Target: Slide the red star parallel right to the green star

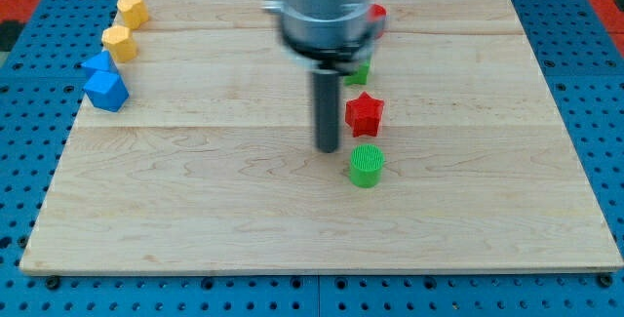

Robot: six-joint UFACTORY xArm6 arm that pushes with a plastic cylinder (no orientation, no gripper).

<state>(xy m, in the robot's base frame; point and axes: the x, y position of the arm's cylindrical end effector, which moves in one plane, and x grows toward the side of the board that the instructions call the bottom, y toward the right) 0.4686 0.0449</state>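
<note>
Camera view: my tip point(327, 148) beside red star point(364, 112)

No lettering, labels, brand marks or numbers can be read anywhere on the pale wooden counter point(195, 180), its coloured blocks, or the blue perforated surface around it.

Blurred grey cylindrical housing, black collar, straight dark rod ending at my tip point(327, 149).
</note>
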